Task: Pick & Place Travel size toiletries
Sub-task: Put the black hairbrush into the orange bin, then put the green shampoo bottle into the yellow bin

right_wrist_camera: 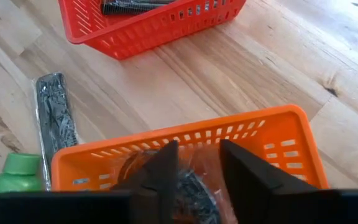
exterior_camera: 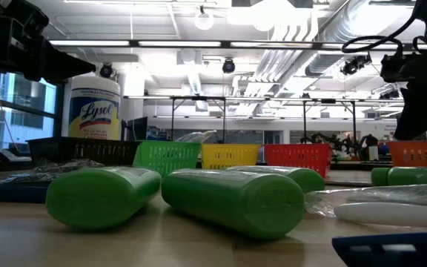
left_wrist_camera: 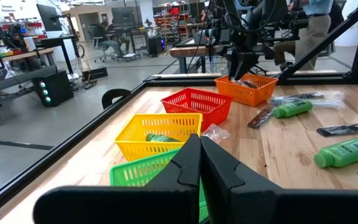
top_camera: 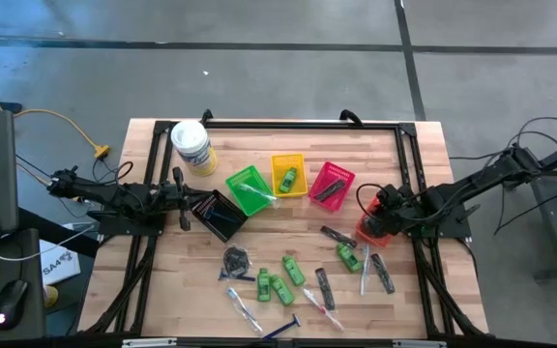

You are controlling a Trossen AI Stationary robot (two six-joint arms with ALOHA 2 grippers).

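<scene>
Wooden planks make up our table (top_camera: 288,246), and nearest the front edge lie the loose toiletries: green mini bottles (top_camera: 292,270), clear tubes (top_camera: 245,307), a blue-handled razor (top_camera: 280,329), black combs (top_camera: 326,287) and a dark coiled bundle (top_camera: 236,259). All of them sit between our two arms, though the cluster of a green bottle (top_camera: 347,256), a comb (top_camera: 382,272) and a tube beside it lies just in front of our right arm, so that arm is the nearer one for those. The combs and tubes mostly lie with their long axes running front to back or slightly diagonal.

Farther back, our right gripper (right_wrist_camera: 194,171) hangs directly over the orange basket (right_wrist_camera: 291,149), its fingers pointing down into it. The fingers stand apart, and between and below them we see a dark coiled bundle in clear wrap (right_wrist_camera: 188,186) lying in the basket; we judge it released or just being let go, since the pads do not seem to press on it. For the next pick we would have to lift clear of the basket and swing toward the front, where the nearest pieces wait.

Our left gripper (left_wrist_camera: 201,163) is closed with nothing in it, waiting at the left side near the black basket (top_camera: 219,214).

Beyond sit the green basket (top_camera: 249,188), the yellow basket (top_camera: 289,175) holding a green bottle, and the red basket (top_camera: 331,184) holding a comb; the white tub (top_camera: 191,146) stands at the far left corner.
</scene>
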